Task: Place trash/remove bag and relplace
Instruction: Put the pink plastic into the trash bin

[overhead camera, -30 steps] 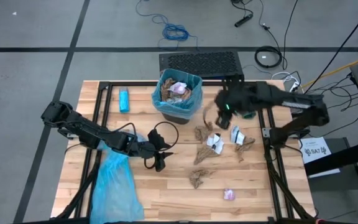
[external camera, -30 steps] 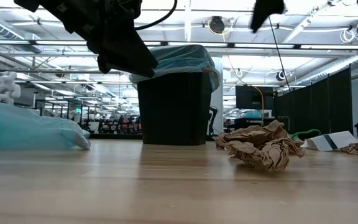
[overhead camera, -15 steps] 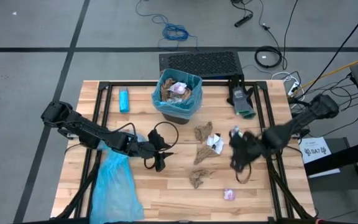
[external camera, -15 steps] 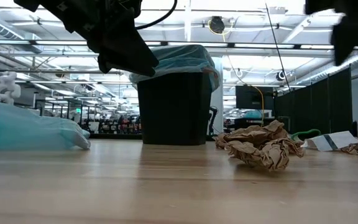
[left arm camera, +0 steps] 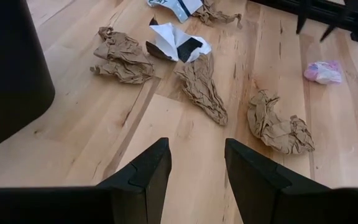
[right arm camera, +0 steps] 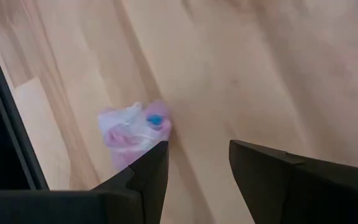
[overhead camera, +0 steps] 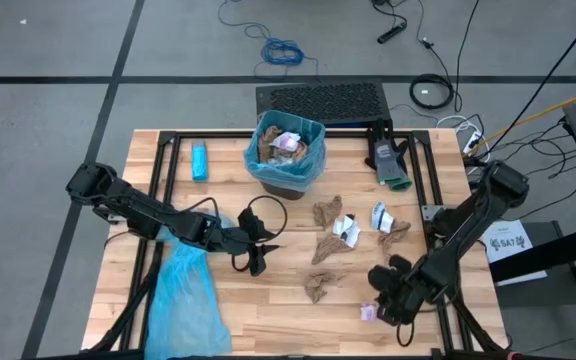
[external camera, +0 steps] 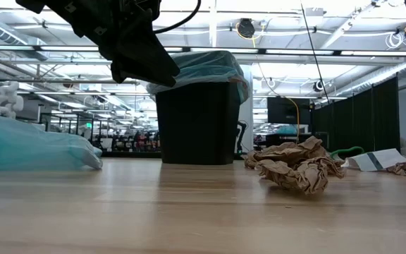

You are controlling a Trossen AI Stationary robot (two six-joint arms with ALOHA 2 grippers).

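Two end effectors, both apart: the right end effector [overhead camera: 380, 300] has swung from the bin [overhead camera: 285, 152] to the pink wrapper [right arm camera: 132, 132], ready to collect it; the left end effector [left arm camera: 194, 168] waits mid-counter.

brown crumpled paper wads [left arm camera: 122, 55], pink wrapper [right arm camera: 132, 133], blue-lined black bin [overhead camera: 286, 150], pale wood table [overhead camera: 298, 320]

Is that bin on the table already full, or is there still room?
Partly filled: the high view shows brown and pink scraps lying below the rim of the bin.
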